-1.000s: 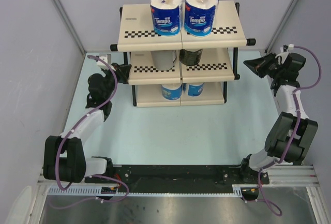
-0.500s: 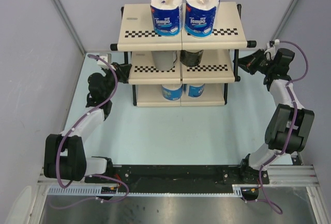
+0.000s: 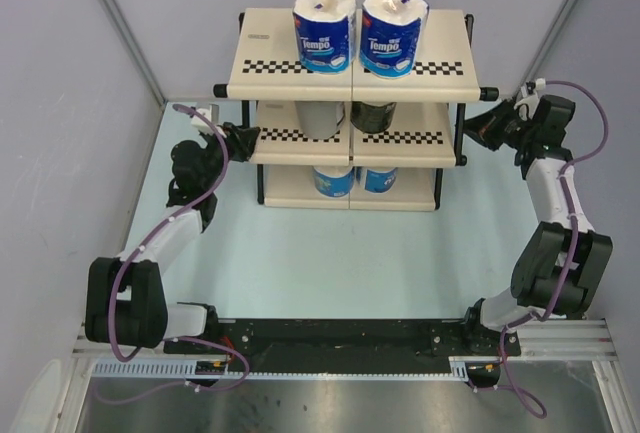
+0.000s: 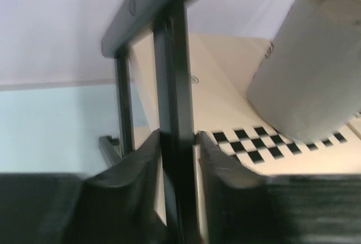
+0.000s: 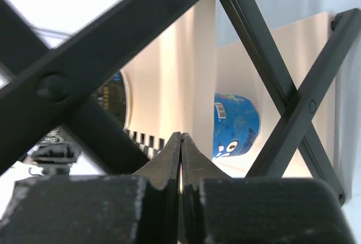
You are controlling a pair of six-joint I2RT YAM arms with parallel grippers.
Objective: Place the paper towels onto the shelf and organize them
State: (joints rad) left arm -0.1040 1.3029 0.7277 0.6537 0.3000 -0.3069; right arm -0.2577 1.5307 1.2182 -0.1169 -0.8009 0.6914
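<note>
The shelf (image 3: 270, 48) holds all the paper towels. Two blue-wrapped rolls (image 3: 323, 31) (image 3: 392, 31) stand on top, a grey roll (image 3: 318, 116) and a dark roll (image 3: 371, 111) on the middle tier, and two blue ones (image 3: 331, 180) (image 3: 377, 178) at the bottom. My left gripper (image 3: 243, 136) straddles the left front post (image 4: 175, 86). One finger lies against the post and a thin gap shows at the other. The grey roll (image 4: 310, 75) is just beyond it. My right gripper (image 3: 478, 125) is shut and empty at the shelf's right cross-brace (image 5: 271, 47), with a blue roll (image 5: 234, 123) behind it.
Pale walls close in behind the shelf and on both sides, leaving narrow gaps beside it. The light blue table top (image 3: 330, 253) stretches from the shelf's front to the black base rail (image 3: 340, 333).
My right gripper swung left to the shelf's right frame. The shelf shifted slightly right and toward me. My left jaws eased a little around the post.
</note>
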